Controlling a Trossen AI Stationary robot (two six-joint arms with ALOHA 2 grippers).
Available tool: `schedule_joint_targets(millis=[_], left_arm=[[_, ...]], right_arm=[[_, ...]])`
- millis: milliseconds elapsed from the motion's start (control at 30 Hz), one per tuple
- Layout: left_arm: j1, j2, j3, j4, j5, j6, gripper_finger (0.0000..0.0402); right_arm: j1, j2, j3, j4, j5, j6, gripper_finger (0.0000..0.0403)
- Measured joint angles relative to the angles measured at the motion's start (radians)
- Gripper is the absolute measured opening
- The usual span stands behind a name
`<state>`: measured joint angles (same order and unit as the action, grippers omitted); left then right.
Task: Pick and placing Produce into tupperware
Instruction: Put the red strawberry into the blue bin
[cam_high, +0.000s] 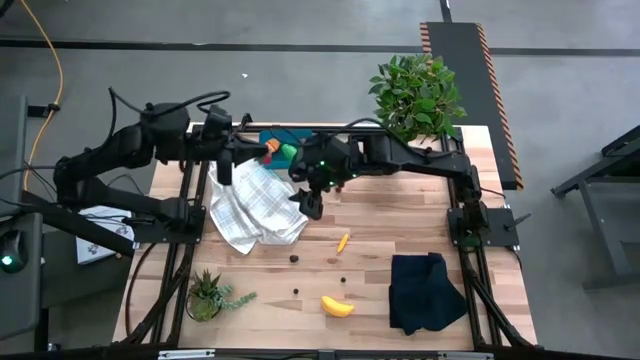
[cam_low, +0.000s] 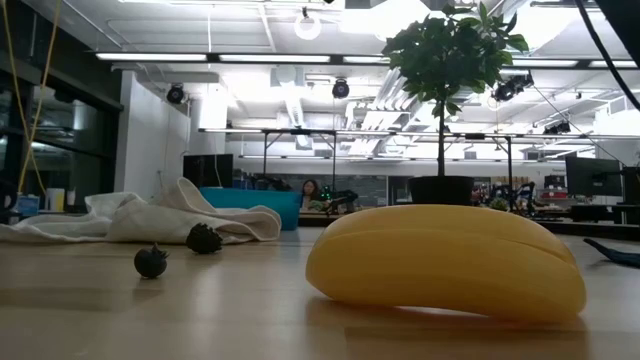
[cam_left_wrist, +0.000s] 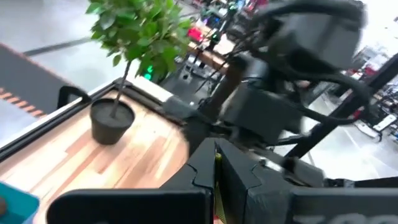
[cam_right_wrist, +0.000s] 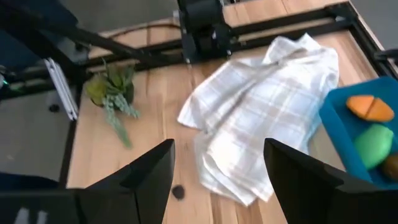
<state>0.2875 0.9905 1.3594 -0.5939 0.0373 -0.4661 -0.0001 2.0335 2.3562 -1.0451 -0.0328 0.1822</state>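
The teal tupperware (cam_high: 278, 137) stands at the table's far side and holds an orange piece (cam_right_wrist: 367, 107), a green oval (cam_right_wrist: 374, 144) and a brown kiwi (cam_right_wrist: 392, 165). A banana (cam_high: 337, 307), a small orange carrot (cam_high: 343, 241) and several dark berries (cam_high: 294, 258) lie on the table. My right gripper (cam_right_wrist: 217, 168) is open and empty above the near right edge of the white checked cloth (cam_high: 255, 205), just near of the tupperware. My left gripper (cam_high: 225, 168) is shut on a small red and yellow-green thing above the cloth's far edge, left of the tupperware.
A leafy bush in a dark pot (cam_high: 418, 92) stands at the far right corner. A small spiky potted plant (cam_high: 208, 296) stands at the near left. A black folded cloth (cam_high: 425, 292) lies at the near right. The banana (cam_low: 445, 260) fills the low view's foreground.
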Motion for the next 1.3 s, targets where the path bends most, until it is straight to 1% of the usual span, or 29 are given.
schedule_joint_targets(millis=[200, 333, 500, 767, 933, 1133, 1300], left_arm=[[0.124, 0.068, 0.000, -0.033, 0.077, 0.033, 0.0000], [0.188, 0.135, 0.000, -0.039, 0.096, 0.068, 0.0000], [0.276, 0.231, 0.000, -0.040, 0.152, 0.104, 0.0000], [0.394, 0.376, 0.000, -0.046, 0.149, 0.167, 0.0000], [0.449, 0.468, 0.000, -0.039, 0.134, 0.174, 0.0000], [0.495, 0.568, 0.000, -0.037, 0.117, 0.178, 0.0000], [0.513, 0.634, 0.000, -0.037, 0.069, 0.182, 0.0000]], right_arm=[[0.033, 0.000, 0.000, -0.082, 0.066, 0.019, 0.0239], [0.063, -0.009, 0.000, -0.116, 0.129, 0.027, 0.0239], [0.089, -0.045, 0.001, -0.179, 0.204, 0.070, 0.0239], [0.153, -0.125, 0.001, -0.312, 0.399, 0.183, 0.0239], [0.201, -0.160, 0.001, -0.370, 0.516, 0.265, 0.0239], [0.250, -0.176, 0.001, -0.454, 0.597, 0.376, 0.0239], [0.290, -0.182, 0.000, -0.528, 0.652, 0.472, 0.0239]])
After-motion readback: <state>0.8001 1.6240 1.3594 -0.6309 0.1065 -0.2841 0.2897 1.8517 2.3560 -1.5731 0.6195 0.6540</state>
